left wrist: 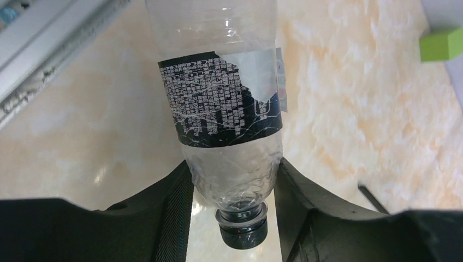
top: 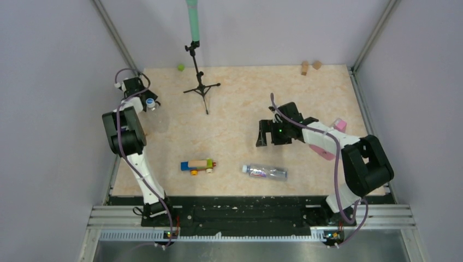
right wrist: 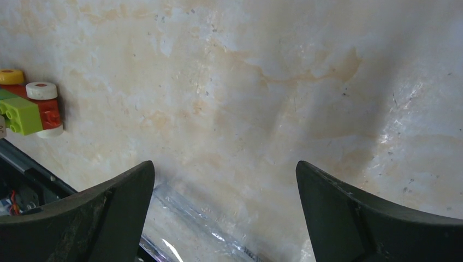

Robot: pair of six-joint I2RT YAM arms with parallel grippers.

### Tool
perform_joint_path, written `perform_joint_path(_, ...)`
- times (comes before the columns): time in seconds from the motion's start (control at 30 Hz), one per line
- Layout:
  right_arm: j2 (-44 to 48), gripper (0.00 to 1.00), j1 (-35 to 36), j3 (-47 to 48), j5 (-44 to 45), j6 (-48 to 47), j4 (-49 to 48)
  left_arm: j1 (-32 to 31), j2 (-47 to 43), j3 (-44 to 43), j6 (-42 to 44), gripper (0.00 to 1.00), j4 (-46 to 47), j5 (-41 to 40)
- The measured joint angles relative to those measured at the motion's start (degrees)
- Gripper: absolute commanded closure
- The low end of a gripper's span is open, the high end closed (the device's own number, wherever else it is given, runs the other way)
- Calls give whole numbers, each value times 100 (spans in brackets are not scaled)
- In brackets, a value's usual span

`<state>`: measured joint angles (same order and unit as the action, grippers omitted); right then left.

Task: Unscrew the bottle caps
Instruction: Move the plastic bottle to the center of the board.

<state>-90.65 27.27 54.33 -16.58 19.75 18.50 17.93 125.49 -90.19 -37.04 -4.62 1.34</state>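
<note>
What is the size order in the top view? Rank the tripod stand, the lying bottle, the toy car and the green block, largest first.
1. tripod stand
2. lying bottle, only slightly longer than the next
3. toy car
4. green block, smallest, though it also lies farthest from the camera

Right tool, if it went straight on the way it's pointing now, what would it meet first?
Most likely the bare tabletop: the open right tool tilts down toward it. The lying clear bottle sits just short of that line, so it could be clipped; depth is unclear.
</note>
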Motion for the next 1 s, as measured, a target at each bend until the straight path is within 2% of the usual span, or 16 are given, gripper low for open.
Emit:
perform_joint_path(0.13,151,1,0,-216,-4,31,2,-4,-269,374,-2,35,-26,149)
perform_joint_path(0.27,337,1,0,-374,-7,87,24,-2,-354,459,28,29,-114,136)
perform_joint_path(0.53,592,1,0,-516,-7,133,35,116,-595,522,138,26,-426,116)
perform_joint_path(0.63,592,1,0,-516,-28,83,44,192,-804,586,223,22,-511,66)
perform_joint_path(0.8,686,1,0,-575,-334,-326,81,260,-1281,671,361,16,-647,-234)
perform_joint_path(1.0,1322,2,48,-973,-813,-962,-114,273,-1849,715,664,13,-662,-629)
